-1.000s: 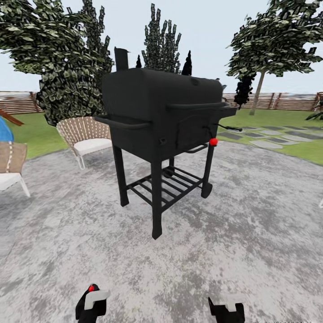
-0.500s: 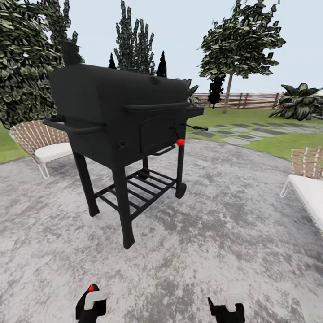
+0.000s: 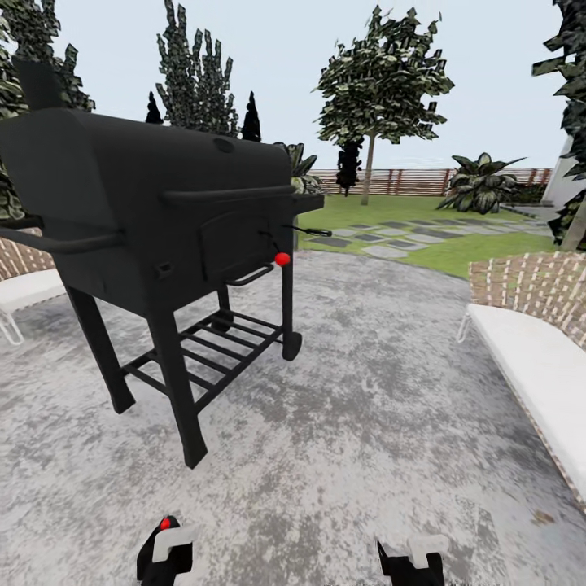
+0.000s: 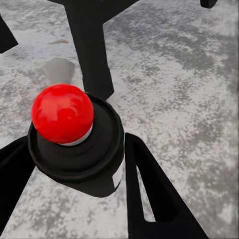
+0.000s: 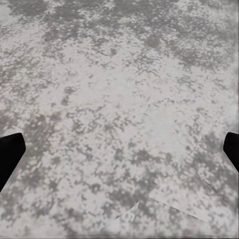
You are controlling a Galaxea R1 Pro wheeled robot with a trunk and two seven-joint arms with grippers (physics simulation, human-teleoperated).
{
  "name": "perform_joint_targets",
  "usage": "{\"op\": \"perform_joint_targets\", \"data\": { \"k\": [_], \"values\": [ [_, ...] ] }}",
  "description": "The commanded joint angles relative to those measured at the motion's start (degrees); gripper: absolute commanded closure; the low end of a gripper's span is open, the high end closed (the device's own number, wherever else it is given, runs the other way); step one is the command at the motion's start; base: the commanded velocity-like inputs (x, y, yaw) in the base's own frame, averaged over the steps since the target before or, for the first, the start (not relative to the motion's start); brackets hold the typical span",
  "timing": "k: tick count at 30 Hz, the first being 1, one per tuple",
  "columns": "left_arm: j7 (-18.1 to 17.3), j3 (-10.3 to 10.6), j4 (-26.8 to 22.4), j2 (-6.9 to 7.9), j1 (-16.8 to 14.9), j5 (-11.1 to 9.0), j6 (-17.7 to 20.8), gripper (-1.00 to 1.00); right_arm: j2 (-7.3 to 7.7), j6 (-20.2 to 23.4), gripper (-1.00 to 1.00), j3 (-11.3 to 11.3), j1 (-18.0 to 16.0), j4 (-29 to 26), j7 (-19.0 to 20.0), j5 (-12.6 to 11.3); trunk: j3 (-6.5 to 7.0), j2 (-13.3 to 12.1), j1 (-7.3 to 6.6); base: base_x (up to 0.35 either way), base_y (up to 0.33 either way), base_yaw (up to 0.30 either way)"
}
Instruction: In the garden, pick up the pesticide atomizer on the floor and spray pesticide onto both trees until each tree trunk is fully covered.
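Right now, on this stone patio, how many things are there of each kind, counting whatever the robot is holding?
Black grill: 1
Cushioned wicker seats: 3
Pesticide atomizer, held in the left gripper: 1
Total: 5

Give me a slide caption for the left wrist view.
Left gripper holds the red-topped pesticide atomizer above the stone floor.

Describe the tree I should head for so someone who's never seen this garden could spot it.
Look past the big black grill to the lawn by the brown slat fence. The tree stands there alone behind the stepping stones. Unlike the dark narrow conifers, it has a slim, bare pale trunk under a rounded leafy crown.
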State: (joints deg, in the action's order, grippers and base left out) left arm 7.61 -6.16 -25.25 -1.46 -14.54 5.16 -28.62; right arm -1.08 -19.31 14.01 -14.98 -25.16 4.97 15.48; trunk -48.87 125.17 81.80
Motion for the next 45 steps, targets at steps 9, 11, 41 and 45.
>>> {"op": "perform_joint_targets", "data": {
  "k": [9,11,41,45],
  "values": [
    [-0.09,-0.34,0.01,-0.04,-0.05,0.38,0.22,1.0,-0.06,-0.2,-1.0,0.49,-0.05,0.03,0.48,0.26,-0.05,0.02,-0.01,0.0,0.0,-0.3],
    [0.12,-0.35,0.02,-0.04,-0.05,0.39,0.22,1.0,-0.06,-0.2,-1.0,0.49,-0.05,0.03,0.48,0.26,-0.05,0.02,-0.01,0.0,0.0,-0.3],
    [0.39,-0.35,0.03,-0.04,-0.05,0.54,0.15,1.0,-0.13,-0.15,-1.0,0.47,-0.05,0.03,0.48,0.3,-0.05,0.02,-0.01,0.118,-0.001,-0.293],
    [0.39,-0.35,0.02,-0.04,-0.05,0.55,0.07,1.0,-0.09,-0.13,-1.0,0.41,-0.05,0.43,0.55,0.34,-0.05,0.02,-0.01,0.339,-0.061,-0.049]
  ]
}}
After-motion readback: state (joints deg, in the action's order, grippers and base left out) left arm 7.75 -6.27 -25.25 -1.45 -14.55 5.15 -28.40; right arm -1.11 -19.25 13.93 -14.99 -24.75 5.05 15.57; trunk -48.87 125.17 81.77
